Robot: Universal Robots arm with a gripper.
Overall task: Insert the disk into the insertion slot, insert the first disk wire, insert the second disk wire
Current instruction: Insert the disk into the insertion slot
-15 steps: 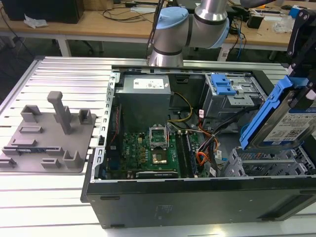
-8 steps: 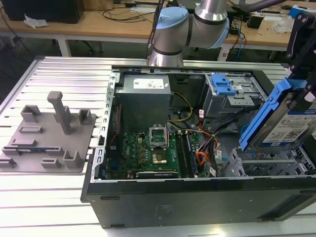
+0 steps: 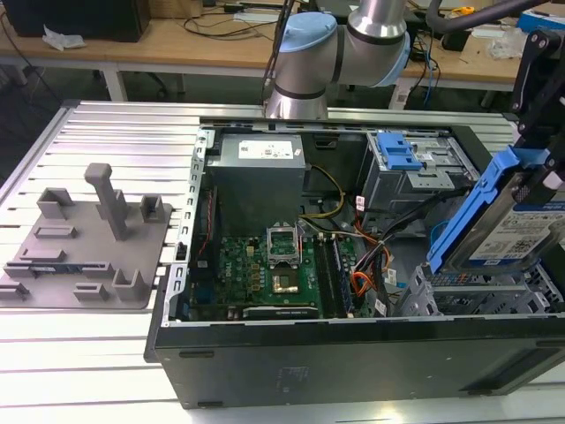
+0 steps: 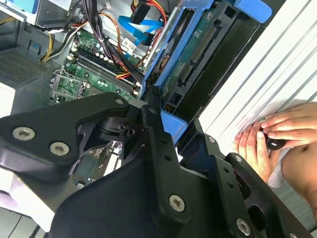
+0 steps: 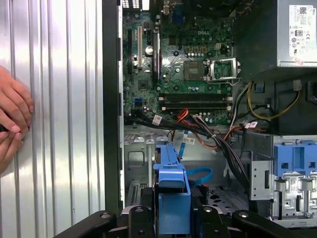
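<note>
Slatted bench (image 3: 88,371) carries an open computer case (image 3: 353,362). Clamped on the disk (image 3: 508,225), the gripper (image 3: 537,168) holds it tilted above the insertion slot (image 3: 477,296). Seating it likely requires levelling.

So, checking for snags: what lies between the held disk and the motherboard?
In the exterior view, a bundle of black and orange cables lies between the disk and the motherboard.

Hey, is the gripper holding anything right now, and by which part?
Yes: the gripper holds the disk by one end of its blue carrier.
</note>
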